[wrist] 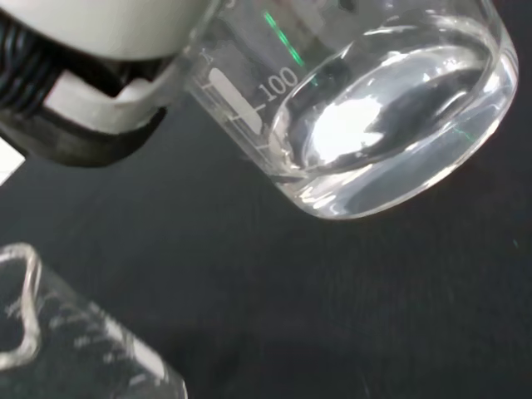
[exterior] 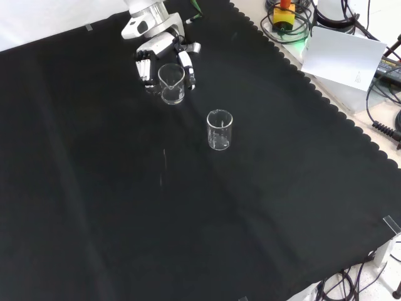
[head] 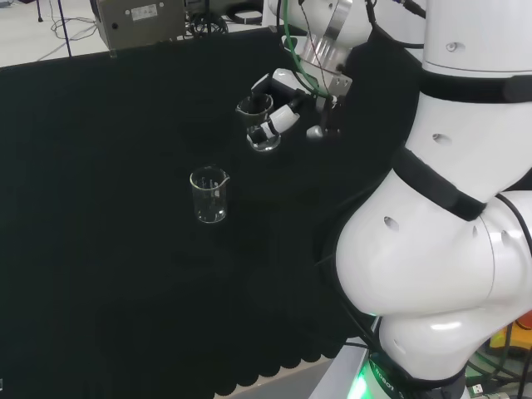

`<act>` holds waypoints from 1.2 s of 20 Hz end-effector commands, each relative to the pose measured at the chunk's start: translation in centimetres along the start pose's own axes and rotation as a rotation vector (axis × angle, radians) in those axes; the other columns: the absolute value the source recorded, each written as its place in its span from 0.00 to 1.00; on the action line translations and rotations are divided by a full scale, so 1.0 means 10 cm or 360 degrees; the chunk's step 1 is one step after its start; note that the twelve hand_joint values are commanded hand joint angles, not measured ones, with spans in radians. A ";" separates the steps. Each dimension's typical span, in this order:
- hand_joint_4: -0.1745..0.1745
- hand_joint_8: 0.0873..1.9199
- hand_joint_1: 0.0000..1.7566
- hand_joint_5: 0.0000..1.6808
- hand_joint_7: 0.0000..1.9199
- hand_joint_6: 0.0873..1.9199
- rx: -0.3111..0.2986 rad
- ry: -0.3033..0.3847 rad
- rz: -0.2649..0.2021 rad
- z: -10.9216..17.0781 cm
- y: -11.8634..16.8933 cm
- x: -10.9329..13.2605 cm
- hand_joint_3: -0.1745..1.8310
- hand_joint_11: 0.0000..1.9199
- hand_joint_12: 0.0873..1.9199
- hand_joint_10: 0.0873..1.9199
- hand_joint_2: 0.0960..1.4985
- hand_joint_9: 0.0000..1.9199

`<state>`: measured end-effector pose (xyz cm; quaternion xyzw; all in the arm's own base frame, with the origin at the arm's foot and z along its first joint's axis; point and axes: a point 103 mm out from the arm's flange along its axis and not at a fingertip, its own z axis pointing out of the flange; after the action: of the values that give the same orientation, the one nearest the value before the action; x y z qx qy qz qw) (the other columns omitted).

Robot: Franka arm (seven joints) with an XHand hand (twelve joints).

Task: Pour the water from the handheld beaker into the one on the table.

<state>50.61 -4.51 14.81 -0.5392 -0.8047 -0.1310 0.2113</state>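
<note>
The hand [head: 278, 104] is shut on a clear glass beaker [head: 258, 125], held upright above the cloth at the upper middle of the head view. In the front view the hand [exterior: 160, 53] wraps that beaker [exterior: 171, 83] from behind, fingers [exterior: 145, 68] on one side and the thumb on the other. The wrist view shows the held beaker's base [wrist: 382, 125] close up, with clear water low in it. A second clear beaker [head: 208, 194] stands upright on the cloth, below and left of the hand in the head view; the same beaker [exterior: 219, 129] shows in the front view and its rim [wrist: 25, 307] in the wrist view.
The arm's white links [head: 440, 208] take up the right of the head view. A grey box [head: 137, 21] sits beyond the cloth's far edge. In the front view, cables and a white sheet [exterior: 341, 56] lie off the scalloped cloth edge at upper right.
</note>
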 end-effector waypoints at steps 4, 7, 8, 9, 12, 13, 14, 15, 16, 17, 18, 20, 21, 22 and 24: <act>0.00 0.38 0.75 0.72 0.66 0.39 0.0226 -0.0095 0.0080 -0.10 -0.39 0.21 0.48 0.68 0.35 0.30 0.36 0.81; 0.00 0.38 0.75 0.72 0.66 0.39 0.0287 -0.0132 0.0103 -0.10 -0.49 0.29 0.48 0.68 0.35 0.30 0.36 0.81; 0.00 0.38 0.75 0.72 0.66 0.39 0.0312 -0.0152 0.0105 -0.10 -0.51 0.33 0.48 0.68 0.35 0.30 0.36 0.81; 0.00 0.38 0.75 0.73 0.66 0.39 0.0337 -0.0165 0.0105 -0.10 -0.53 0.36 0.49 0.68 0.36 0.30 0.35 0.81; 0.00 0.37 0.75 0.73 0.67 0.39 0.0401 -0.0230 0.0107 -0.07 -0.55 0.47 0.49 0.68 0.36 0.31 0.34 0.81; 0.00 0.37 0.75 0.73 0.67 0.39 0.0418 -0.0248 0.0106 -0.06 -0.55 0.50 0.49 0.68 0.36 0.31 0.34 0.81; 0.00 0.37 0.75 0.73 0.67 0.39 0.0434 -0.0260 0.0098 -0.04 -0.56 0.55 0.49 0.68 0.36 0.31 0.34 0.81; 0.00 0.38 0.75 0.73 0.67 0.39 0.0455 -0.0278 0.0090 -0.02 -0.56 0.59 0.50 0.68 0.37 0.32 0.34 0.81; 0.00 0.38 0.75 0.73 0.66 0.40 0.0481 -0.0306 0.0087 0.00 -0.56 0.63 0.50 0.68 0.39 0.33 0.34 0.81; 0.00 0.39 0.75 0.72 0.66 0.40 0.0514 -0.0340 0.0082 0.02 -0.55 0.67 0.50 0.68 0.39 0.33 0.34 0.81; 0.00 0.39 0.75 0.72 0.66 0.40 0.0541 -0.0366 0.0082 0.03 -0.55 0.69 0.50 0.68 0.40 0.34 0.34 0.81; 0.00 0.39 0.75 0.72 0.66 0.40 0.0595 -0.0426 0.0079 0.08 -0.53 0.75 0.50 0.68 0.40 0.34 0.34 0.81; 0.00 0.39 0.75 0.72 0.66 0.40 0.0622 -0.0446 0.0079 0.11 -0.52 0.78 0.51 0.68 0.41 0.35 0.34 0.81; 0.00 0.40 0.75 0.72 0.66 0.41 0.0649 -0.0470 0.0081 0.14 -0.51 0.80 0.51 0.68 0.41 0.35 0.34 0.81; 0.00 0.40 0.75 0.72 0.66 0.41 0.0692 -0.0503 0.0100 0.20 -0.49 0.85 0.51 0.68 0.41 0.36 0.33 0.81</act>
<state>43.41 -0.81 17.71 -0.5316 -0.8173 0.0850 0.2055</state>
